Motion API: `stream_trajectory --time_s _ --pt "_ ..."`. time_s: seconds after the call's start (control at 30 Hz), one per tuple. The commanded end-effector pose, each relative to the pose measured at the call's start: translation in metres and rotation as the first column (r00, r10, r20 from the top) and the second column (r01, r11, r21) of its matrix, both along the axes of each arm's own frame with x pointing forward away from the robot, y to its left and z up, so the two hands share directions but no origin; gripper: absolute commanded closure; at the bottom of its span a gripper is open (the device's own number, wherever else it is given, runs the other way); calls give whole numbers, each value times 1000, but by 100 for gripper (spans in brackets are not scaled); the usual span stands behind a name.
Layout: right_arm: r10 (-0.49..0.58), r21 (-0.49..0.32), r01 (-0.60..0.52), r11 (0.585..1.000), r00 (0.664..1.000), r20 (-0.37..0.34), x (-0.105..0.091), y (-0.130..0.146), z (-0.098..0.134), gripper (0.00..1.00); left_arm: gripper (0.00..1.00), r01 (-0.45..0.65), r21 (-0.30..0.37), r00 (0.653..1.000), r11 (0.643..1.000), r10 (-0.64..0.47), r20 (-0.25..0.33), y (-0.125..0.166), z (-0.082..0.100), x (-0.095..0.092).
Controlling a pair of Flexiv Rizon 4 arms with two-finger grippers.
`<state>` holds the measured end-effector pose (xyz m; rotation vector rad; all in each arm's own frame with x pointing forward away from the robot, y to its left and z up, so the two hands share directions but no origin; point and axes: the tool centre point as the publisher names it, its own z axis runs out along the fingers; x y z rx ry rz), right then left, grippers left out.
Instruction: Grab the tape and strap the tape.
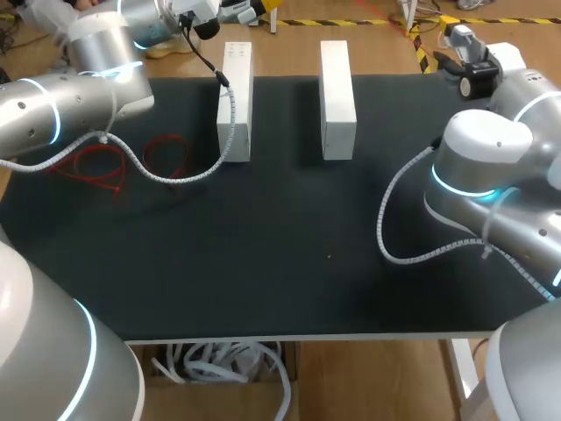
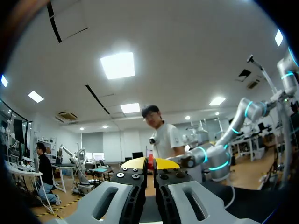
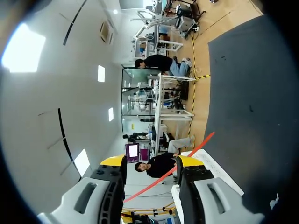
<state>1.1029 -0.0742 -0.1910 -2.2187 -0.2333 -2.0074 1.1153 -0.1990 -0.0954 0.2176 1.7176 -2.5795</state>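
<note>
On the black desk, one red tape is seen lying in loose loops near the left edge. Two white blocks, the left block and the right block, are set apart at the far edge. The right gripper is held released, while the left gripper is clenched beyond the far edge.

A robotics lab: a grey left arm and right arm, ringed with blue light and trailing coiled cable, flank a black-topped desk.

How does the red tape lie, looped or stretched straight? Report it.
Looped: the red tape lies in loose curls on the black mat, though a red strip in the air runs nearly straight.
</note>
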Motion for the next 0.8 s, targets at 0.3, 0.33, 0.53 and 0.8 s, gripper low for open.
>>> stream_trajectory --time_s 0.3,0.33,0.53,0.8 --pt "23 3 -23 1000 1000 -15 -6 8 -1 53 100 -6 1 1000 1000 6 -1 0 1 -2" --pt "25 2 -25 1000 1000 -17 -6 8 -2 53 100 -6 1 1000 1000 6 -1 0 1 -2" --pt "31 3 -31 1000 999 -21 -9 8 -2 55 100 -6 1 1000 1000 6 -1 0 1 -2" --pt "27 -24 -27 999 999 -23 -7 6 -5 52 100 -6 1 1000 1000 6 -1 0 1 -2"
